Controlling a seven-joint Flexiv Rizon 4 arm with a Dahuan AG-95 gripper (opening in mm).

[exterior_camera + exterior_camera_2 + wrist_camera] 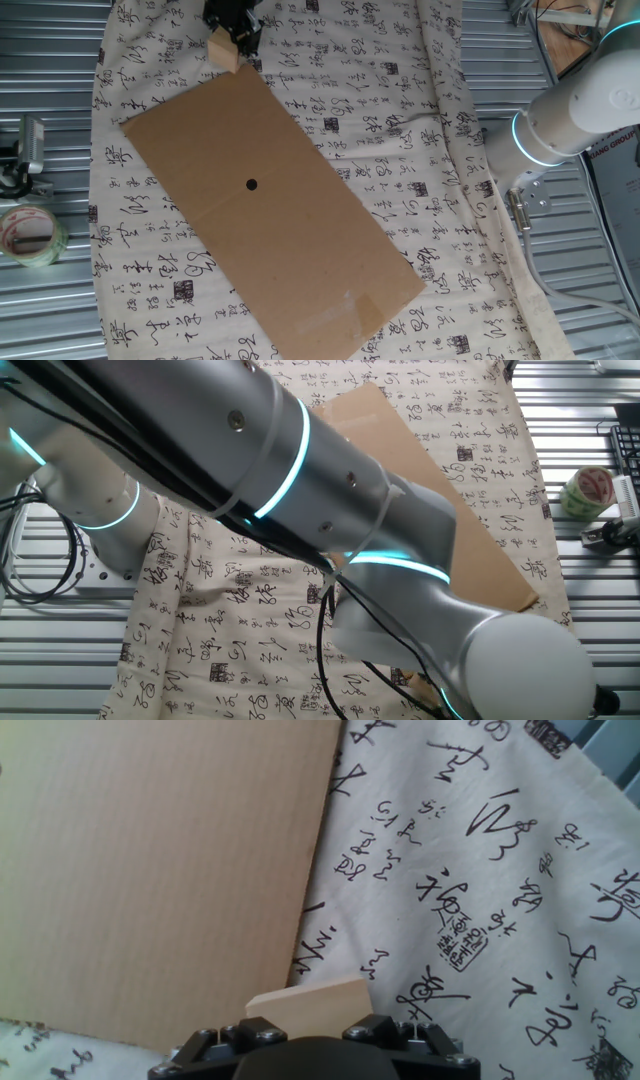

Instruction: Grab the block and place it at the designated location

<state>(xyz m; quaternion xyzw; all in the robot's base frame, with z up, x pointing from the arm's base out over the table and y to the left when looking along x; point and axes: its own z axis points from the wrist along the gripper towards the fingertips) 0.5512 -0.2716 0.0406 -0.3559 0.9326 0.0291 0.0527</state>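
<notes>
Gripper (232,30) is closed on the block (224,49), black fingers clamped either side, cube hanging tilted under them. In the hand view only the block's top corner (312,1003) pokes out past the gripper body, so I can't see the pad contact itself. The fixed view is what says it's held.

Block is in the air over the white cloth (400,110), just off the far corner of the cardboard sheet (300,230). It's not over the cardboard yet, or only barely at the edge. Hand view agrees: the cardboard edge runs down the middle of the frame, with cloth to one side.

The designated location, the black dot (251,184), sits near the middle of the sheet, well apart from the block. It's not visible in the hand view.

My read: grab done, carry in progress. The tilt probably means the grip caught the cube off-square. It's worth watching, since a tilted cube may land on an edge and tip off the dot on release. Next move needs travel along the sheet toward its centre, then descent.

The other fixed view is mostly blocked by the arm (300,490); it shows only a little of the gripper and block. A tape roll (30,235) sits off the cloth on the metal table (50,310), out of the path.
</notes>
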